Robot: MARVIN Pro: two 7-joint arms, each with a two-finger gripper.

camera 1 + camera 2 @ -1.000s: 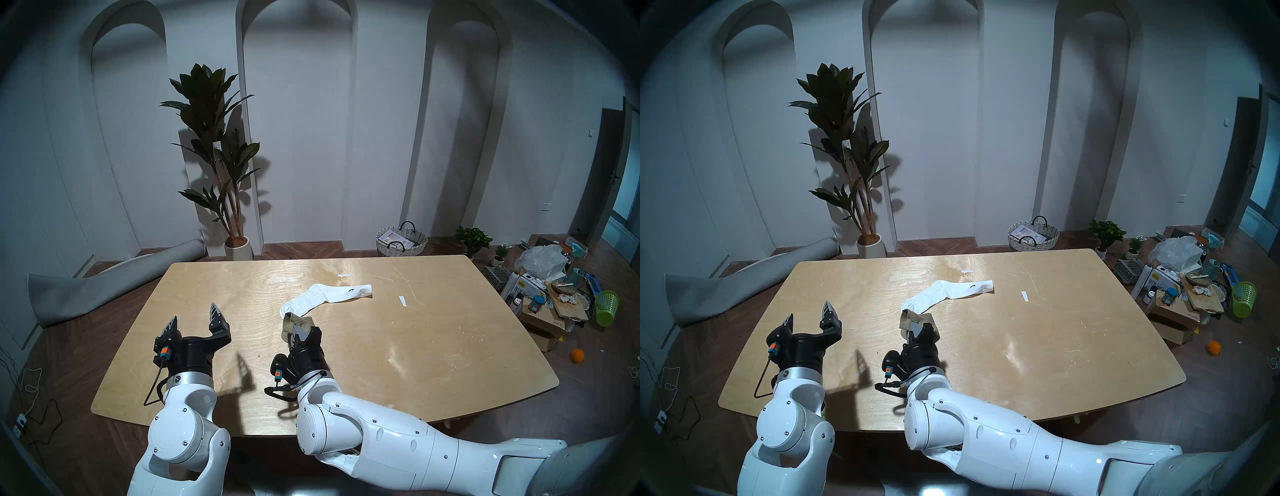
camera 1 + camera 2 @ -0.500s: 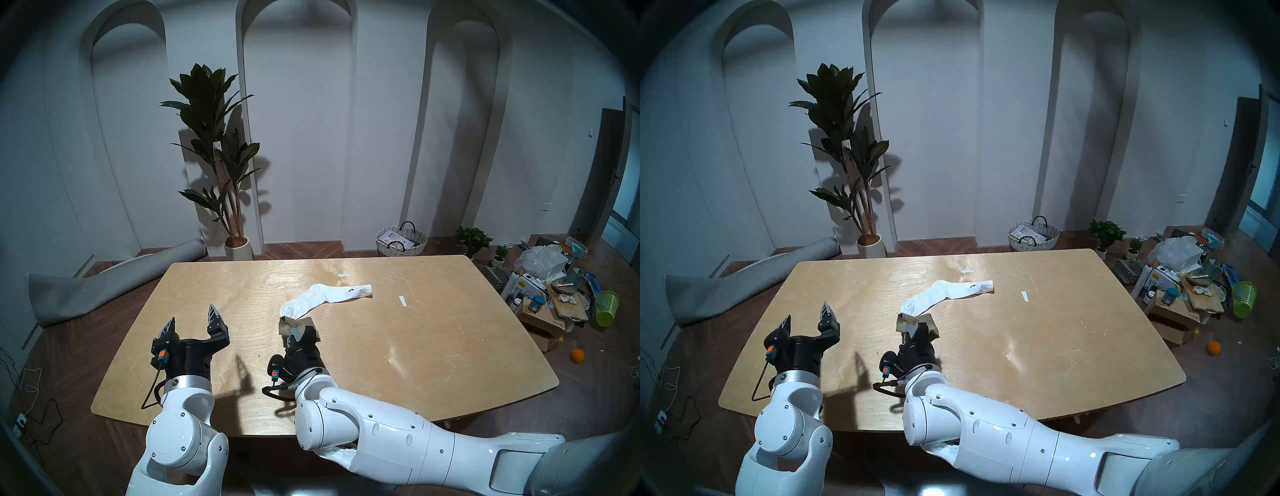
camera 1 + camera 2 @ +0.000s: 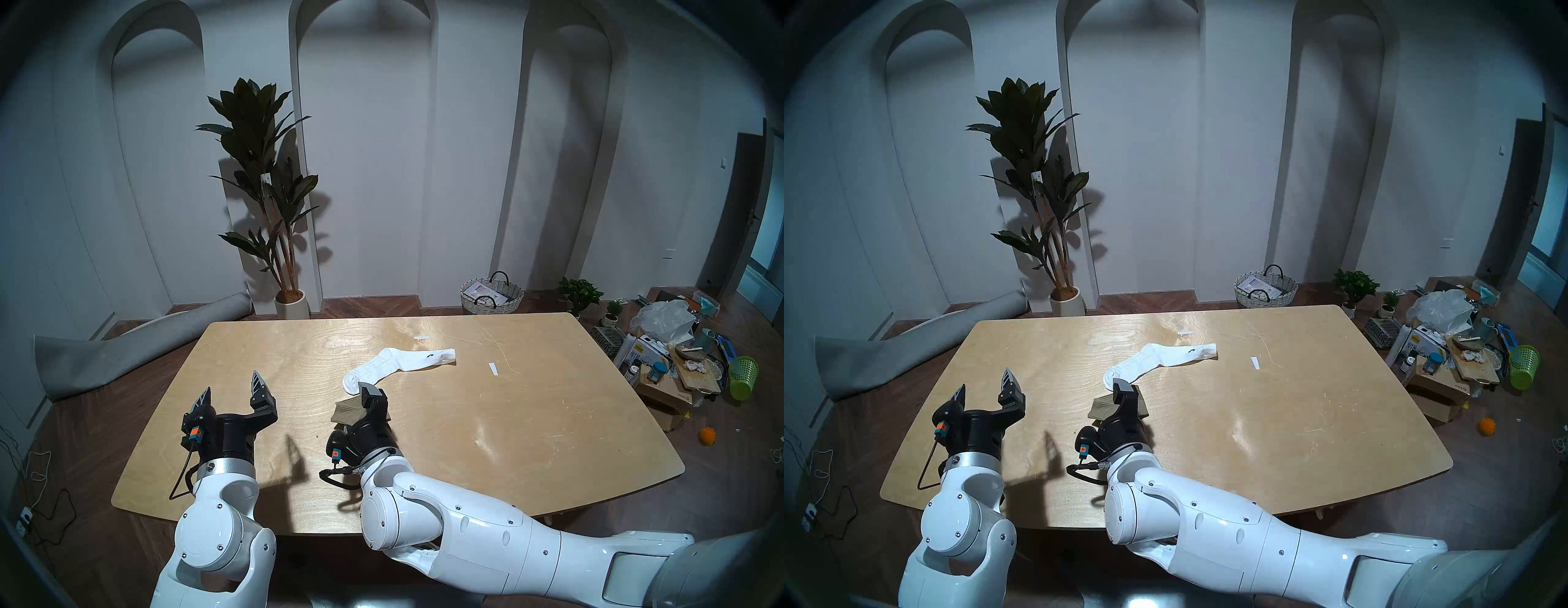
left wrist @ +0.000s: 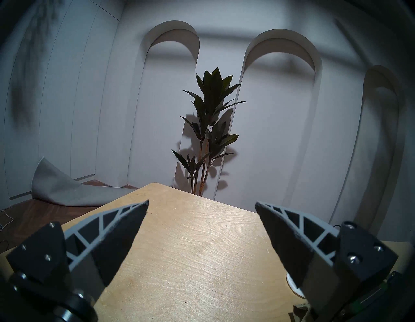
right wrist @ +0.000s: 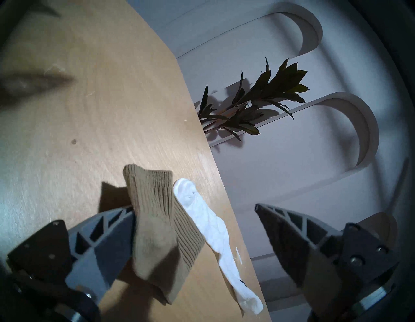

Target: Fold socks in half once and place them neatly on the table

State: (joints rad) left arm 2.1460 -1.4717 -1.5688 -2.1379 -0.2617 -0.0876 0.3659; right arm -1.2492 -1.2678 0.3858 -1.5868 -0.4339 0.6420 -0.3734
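Note:
The white sock (image 3: 399, 363) lies stretched out on the table (image 3: 488, 424) past the middle, its toe end nearest my right arm. Just in front of that toe end, the olive sock (image 3: 347, 409) lies doubled over on the wood. My right gripper (image 5: 195, 207) is open over it, jaws turned on their side. In the right wrist view the olive sock (image 5: 155, 213) leans against one finger and the white sock (image 5: 215, 229) runs behind it. The upper finger (image 3: 368, 391) stands above the sock. My left gripper (image 3: 232, 382) hovers open and empty over the table's left part.
Two small white paper strips (image 3: 422, 337) (image 3: 492, 368) lie near the white sock. Beyond the far edge stand a potted plant (image 3: 290, 303) and a wicker basket (image 3: 492, 293). A rolled grey mat (image 3: 127, 352) lies left of the table. Floor clutter (image 3: 679, 361) sits to the right.
My right gripper went from shut on the olive sock to open, and the sock dropped onto the table, doubled over. Both arms stayed nearly in place.

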